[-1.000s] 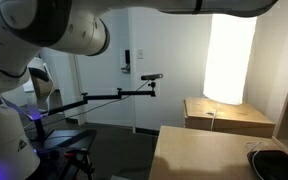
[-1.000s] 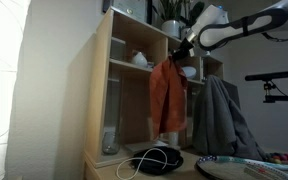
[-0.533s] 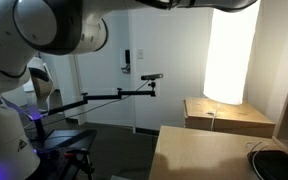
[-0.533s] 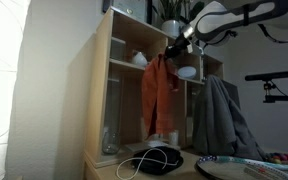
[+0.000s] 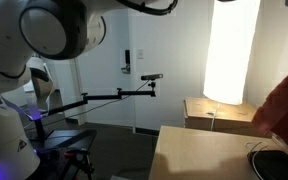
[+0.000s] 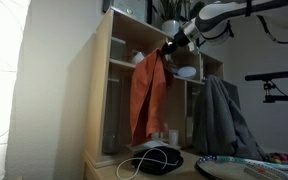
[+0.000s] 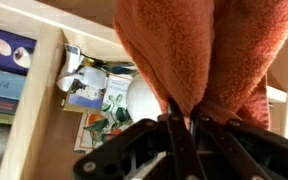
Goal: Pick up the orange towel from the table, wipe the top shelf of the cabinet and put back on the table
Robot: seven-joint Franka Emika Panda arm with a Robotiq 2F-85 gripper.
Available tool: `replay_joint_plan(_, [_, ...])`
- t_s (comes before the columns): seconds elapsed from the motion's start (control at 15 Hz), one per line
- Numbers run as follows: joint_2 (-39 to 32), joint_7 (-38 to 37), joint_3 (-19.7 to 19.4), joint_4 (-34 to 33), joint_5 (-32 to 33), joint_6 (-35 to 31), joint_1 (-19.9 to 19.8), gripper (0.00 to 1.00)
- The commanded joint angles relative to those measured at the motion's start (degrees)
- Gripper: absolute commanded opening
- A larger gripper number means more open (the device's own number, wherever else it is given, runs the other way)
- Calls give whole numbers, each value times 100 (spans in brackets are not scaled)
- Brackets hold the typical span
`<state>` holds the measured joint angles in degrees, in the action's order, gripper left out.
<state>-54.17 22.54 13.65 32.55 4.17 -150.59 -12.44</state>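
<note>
The orange towel (image 6: pixel 149 97) hangs in long folds from my gripper (image 6: pixel 171 48), which is shut on its upper end in front of the wooden cabinet (image 6: pixel 104 95), at about the height of an upper shelf. In the wrist view the towel (image 7: pixel 199 50) fills the top and the black fingers (image 7: pixel 177 130) pinch it. A corner of the towel shows at the right edge of an exterior view (image 5: pixel 287 103). The cabinet's top shelf (image 6: pixel 134 28) lies just above and beside the gripper.
The cabinet shelves hold white bowls (image 6: pixel 138 59), a white round object (image 7: pixel 142 97) and boxes (image 7: pixel 12 50). A grey cloth (image 6: pixel 219 120) hangs beside the cabinet. White cables (image 6: pixel 149 160) and a black pouch lie on the table. A lit lamp (image 5: pixel 229 50) stands on a wooden box (image 5: pixel 227 116).
My gripper has moved toward the cabinet with the towel, which has swung further in front of the shelves. The towel's edge has come into the exterior view by the lamp.
</note>
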Motion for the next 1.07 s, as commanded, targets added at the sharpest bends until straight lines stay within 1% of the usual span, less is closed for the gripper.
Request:
replay_joint_plan(0.0, [157, -47, -382, 198, 368, 82, 26, 2])
replay_joint_plan(0.2, [215, -8, -586, 371, 644, 68, 19, 2])
replay_joint_plan(0.33, [250, 91, -595, 482, 721, 31, -14, 2])
replay_joint_plan(0.6, [262, 42, -599, 577, 765, -4, -24, 2])
replay_joint_plan(0.67, [2, 0, -556, 208, 678, 19, 7, 9])
replay_joint_plan(1.0, [20, 0, -564, 262, 678, 19, 6, 9])
